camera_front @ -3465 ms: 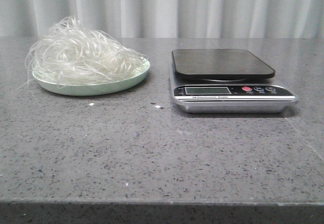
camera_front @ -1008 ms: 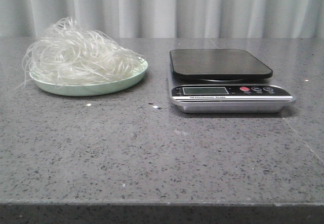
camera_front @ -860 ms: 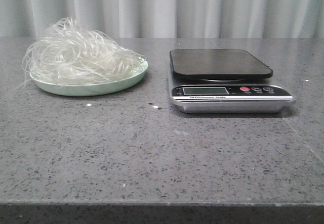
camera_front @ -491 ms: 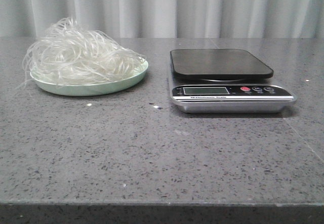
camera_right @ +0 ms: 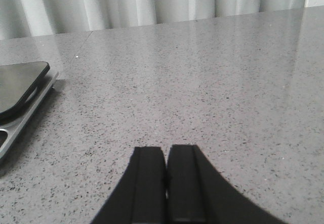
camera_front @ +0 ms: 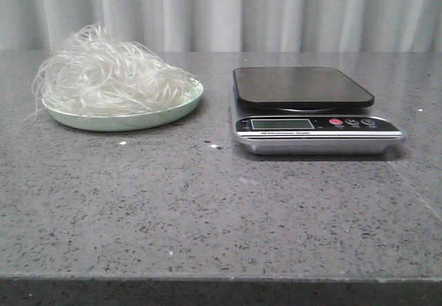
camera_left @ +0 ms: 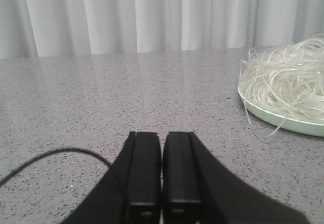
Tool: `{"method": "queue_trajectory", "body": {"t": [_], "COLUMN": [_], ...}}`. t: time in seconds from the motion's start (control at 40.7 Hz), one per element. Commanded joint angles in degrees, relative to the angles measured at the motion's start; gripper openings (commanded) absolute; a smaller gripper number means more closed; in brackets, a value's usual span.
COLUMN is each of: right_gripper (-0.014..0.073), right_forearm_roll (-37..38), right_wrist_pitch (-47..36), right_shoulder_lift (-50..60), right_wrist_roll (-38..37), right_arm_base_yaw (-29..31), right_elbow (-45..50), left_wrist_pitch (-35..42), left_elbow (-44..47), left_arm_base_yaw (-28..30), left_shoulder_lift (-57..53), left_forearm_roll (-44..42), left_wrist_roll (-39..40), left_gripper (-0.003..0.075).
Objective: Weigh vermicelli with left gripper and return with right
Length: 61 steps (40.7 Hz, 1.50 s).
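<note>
The vermicelli (camera_front: 110,74) is a fluffy whitish tangle heaped on a pale green plate (camera_front: 131,120) at the table's back left. It also shows in the left wrist view, vermicelli (camera_left: 286,77) on the plate (camera_left: 283,120). A kitchen scale (camera_front: 311,109) with a bare black platform stands to its right; its edge shows as the scale (camera_right: 17,90) in the right wrist view. My left gripper (camera_left: 162,135) is shut and empty, low over the table, left of the plate. My right gripper (camera_right: 166,149) is shut and empty, right of the scale. Neither gripper appears in the front view.
A grey speckled stone table (camera_front: 221,209) carries everything, with its front edge near the bottom of the front view. A pale curtain (camera_front: 228,9) hangs behind. A thin black cable (camera_left: 55,155) arcs beside my left gripper. A few small white crumbs (camera_front: 214,145) lie between plate and scale.
Nothing on the table has moved; only the front view shifts by a few pixels between frames.
</note>
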State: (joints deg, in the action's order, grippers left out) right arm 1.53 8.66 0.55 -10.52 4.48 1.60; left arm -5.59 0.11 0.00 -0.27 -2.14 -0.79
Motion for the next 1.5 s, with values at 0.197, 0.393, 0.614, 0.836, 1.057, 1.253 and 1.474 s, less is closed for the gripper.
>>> {"method": "queue_trajectory", "body": {"t": [0.197, 0.393, 0.614, 0.836, 1.057, 1.253, 1.474], "right_gripper": [0.0150, 0.0150, 0.0150, 0.0150, 0.0150, 0.0150, 0.0150], "right_forearm_roll": [0.7, 0.7, 2.1, 2.3, 2.3, 2.3, 2.3], "right_wrist_pitch": [-4.2, -6.6, -7.6, -7.6, -7.6, -7.6, -7.6], "right_shoulder_lift": [1.0, 1.0, 1.0, 1.0, 1.0, 1.0, 1.0], "right_wrist_roll": [-0.1, 0.0, 0.1, 0.1, 0.1, 0.1, 0.1], "right_arm_base_yaw": [0.1, -2.0, -4.9, -5.3, -5.3, -5.3, -5.3], "right_elbow": [-0.4, -0.4, -0.4, -0.4, -0.4, -0.4, -0.4], "left_wrist_pitch": [4.2, 4.2, 4.2, 4.2, 4.2, 4.2, 4.2], "left_elbow": [0.5, 0.5, 0.5, 0.5, 0.5, 0.5, 0.5], "left_arm_base_yaw": [0.0, 0.0, 0.0, 0.0, 0.0, 0.0, 0.0], "left_shoulder_lift": [-1.1, -1.1, -1.1, -1.1, -1.1, -1.1, -1.1], "left_forearm_roll": [0.5, 0.5, 0.5, 0.5, 0.5, 0.5, 0.5], "left_wrist_roll": [0.1, 0.1, 0.1, 0.1, 0.1, 0.1, 0.1], "left_gripper": [0.0137, 0.0137, 0.0137, 0.0137, 0.0137, 0.0137, 0.0137]}}
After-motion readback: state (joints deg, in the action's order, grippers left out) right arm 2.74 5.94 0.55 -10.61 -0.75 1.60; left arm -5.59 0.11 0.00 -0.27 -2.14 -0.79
